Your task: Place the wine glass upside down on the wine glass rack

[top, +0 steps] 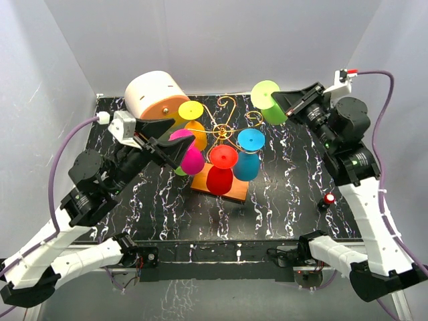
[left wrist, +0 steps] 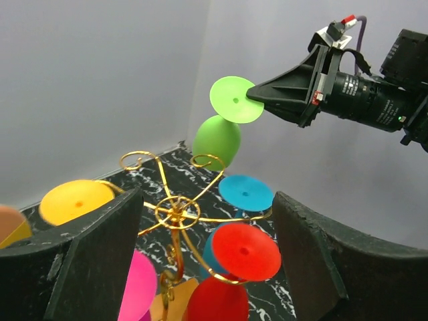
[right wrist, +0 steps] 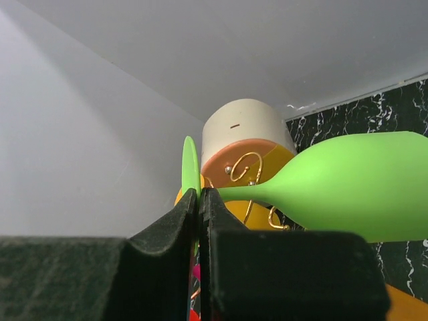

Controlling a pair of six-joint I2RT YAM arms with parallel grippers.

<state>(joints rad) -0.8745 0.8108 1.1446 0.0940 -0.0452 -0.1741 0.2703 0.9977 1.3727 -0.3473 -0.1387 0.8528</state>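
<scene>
Up at the far right of the wine glass rack (top: 224, 127), the right gripper (top: 276, 100) is holding the green wine glass (top: 269, 103) in the air, its fingers (right wrist: 167, 227) closing flat on the rim of the glass's round foot. The glass is showing as opaque lime green all over, with a rounded bowl, a short thin stem and a flat disc foot. It is tilting with the foot higher and the bowl hanging lower toward the rack, just beside one of the curled gold arms; whether it is touching the wire cannot be told. The rack itself is standing mid-desk on its flat orange base (top: 231, 190), thin gold wires scrolling out from a central post, and it is carrying other glasses foot-up: yellow-orange (top: 196, 134), pink (top: 190, 159), red (top: 221, 170) and blue (top: 249, 157). On the left, the left gripper (top: 177, 138) is hovering beside the pink glass with its fingers spread wide and gripping nothing. A cream-and-orange drum box (top: 154, 93) is lying at the far left of the black marbled desk (top: 294, 187).
</scene>
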